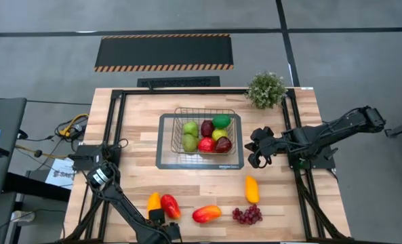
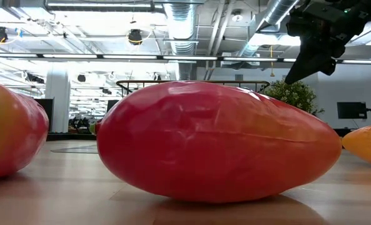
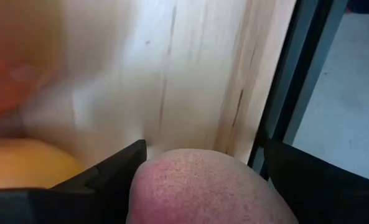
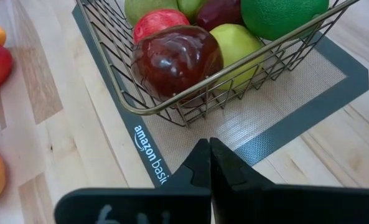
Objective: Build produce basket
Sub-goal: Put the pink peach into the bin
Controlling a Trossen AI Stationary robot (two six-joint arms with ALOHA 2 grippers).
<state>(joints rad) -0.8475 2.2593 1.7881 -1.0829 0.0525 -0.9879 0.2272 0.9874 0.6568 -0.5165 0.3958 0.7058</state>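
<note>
Right end effector [image 1: 257,150] hovers just beside the basket [image 1: 205,131], fingers pressed together, holding nothing. Left end effector [image 1: 161,218] at front counter [image 1: 139,135] edge, pinching a pink-red fruit [image 3: 203,186]; basket w/ several fruits sits mid-counter.

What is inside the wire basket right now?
The basket holds seven pieces: two green apples, a large green fruit, a maroon one, a yellow-green apple, a red apple and a dark red apple. Anything beneath them is hidden.

wire basket [image 1: 204,133] (part-filled), loose produce [image 1: 207,213] nearby
</note>
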